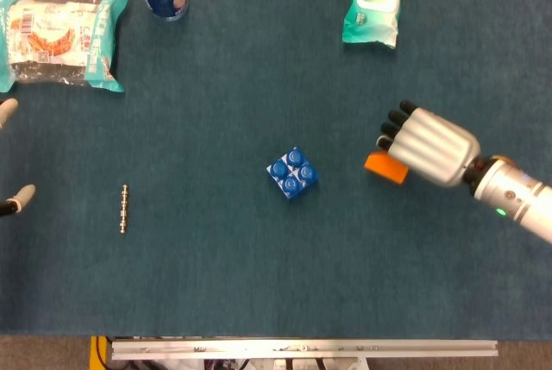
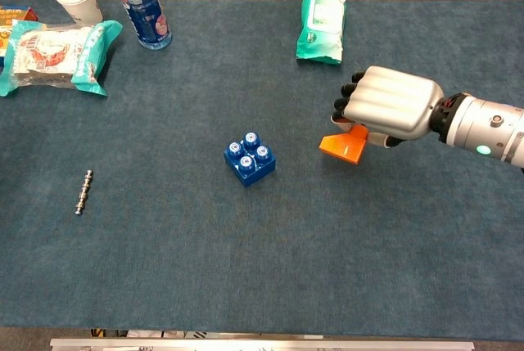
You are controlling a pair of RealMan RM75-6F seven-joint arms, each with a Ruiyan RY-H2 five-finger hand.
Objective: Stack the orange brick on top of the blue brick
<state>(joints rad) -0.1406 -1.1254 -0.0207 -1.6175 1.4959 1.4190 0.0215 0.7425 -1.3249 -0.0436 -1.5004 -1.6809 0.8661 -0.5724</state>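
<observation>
Your right robot hand (image 2: 389, 111) has its fingers wrapped round the orange brick (image 2: 344, 146), carried off to the right of the blue brick (image 2: 250, 159), which sits studs-up on the worktop (image 2: 246, 269), so take it leftward and set it down.

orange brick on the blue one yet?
No. The orange brick is held in the right hand, right of the blue brick.
</observation>
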